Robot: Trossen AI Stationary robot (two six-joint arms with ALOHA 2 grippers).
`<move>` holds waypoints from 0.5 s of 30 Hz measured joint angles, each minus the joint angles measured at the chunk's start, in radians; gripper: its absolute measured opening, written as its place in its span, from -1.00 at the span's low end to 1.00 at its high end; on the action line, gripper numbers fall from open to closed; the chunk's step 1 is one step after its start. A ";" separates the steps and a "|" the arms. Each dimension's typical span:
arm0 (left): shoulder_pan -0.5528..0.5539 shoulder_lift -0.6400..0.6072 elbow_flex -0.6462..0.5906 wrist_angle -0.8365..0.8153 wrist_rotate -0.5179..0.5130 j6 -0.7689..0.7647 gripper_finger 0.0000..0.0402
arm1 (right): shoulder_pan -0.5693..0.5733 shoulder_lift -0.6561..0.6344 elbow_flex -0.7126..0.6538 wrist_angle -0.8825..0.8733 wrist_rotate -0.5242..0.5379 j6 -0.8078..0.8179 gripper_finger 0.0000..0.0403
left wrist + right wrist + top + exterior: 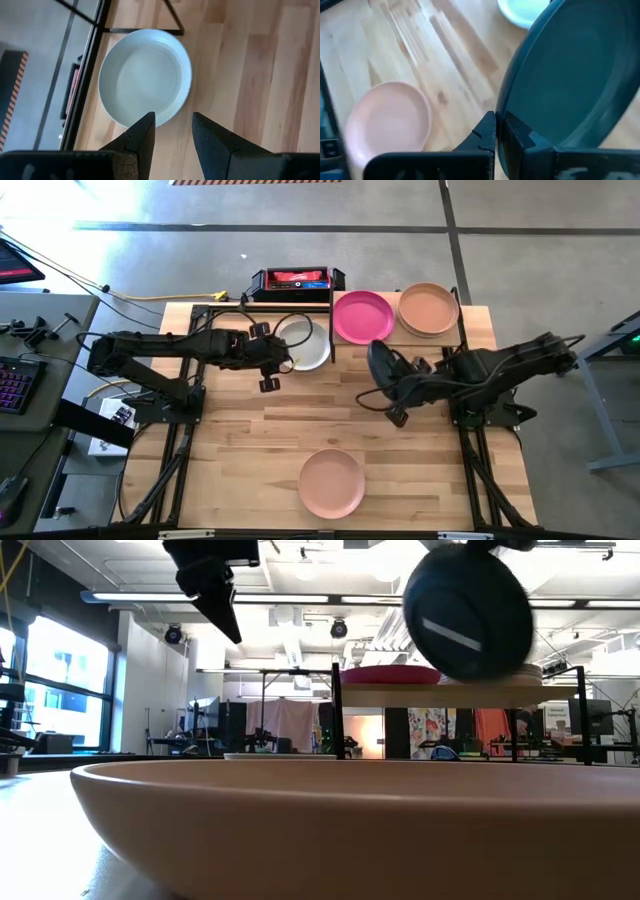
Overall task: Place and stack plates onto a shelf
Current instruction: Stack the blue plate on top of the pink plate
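We noted the right gripper (496, 131), jaws clamped on the rim of a dark teal plate (570, 85), lifted above mid-counter (250, 430). Left gripper (172, 135), jaws apart and empty, hung over the light grey plate (305, 343). Magenta plate (362, 316) and peach plate (428, 309) sat on the shelf (470, 330); a pink plate (331, 482) lay near the counter's front edge

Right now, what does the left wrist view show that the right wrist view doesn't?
Only the left wrist view: the whole light grey plate flat on the table by a black shelf leg, with the open left gripper just short of its rim. Only the right wrist view: the dark teal plate clamped on edge in the shut right gripper, and the pink plate lying loose. Both: the wooden tabletop; the grey plate shows only as a sliver in the right wrist view.
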 joint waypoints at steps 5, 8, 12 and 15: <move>0.027 0.000 0.000 0.000 0.000 -0.057 -0.40 | -0.041 -0.033 0.000 0.070 0.095 -0.263 -1.00; 0.041 0.000 0.000 0.000 0.004 -0.111 -0.40 | -0.089 -0.040 0.000 0.124 0.096 -0.417 -1.00; 0.057 0.000 0.000 0.000 0.020 -0.177 -0.40 | -0.163 -0.041 0.000 0.172 0.094 -0.610 -1.00; 0.063 0.000 0.000 0.000 0.020 -0.215 -0.40 | -0.225 -0.041 0.000 0.192 0.079 -0.716 -1.00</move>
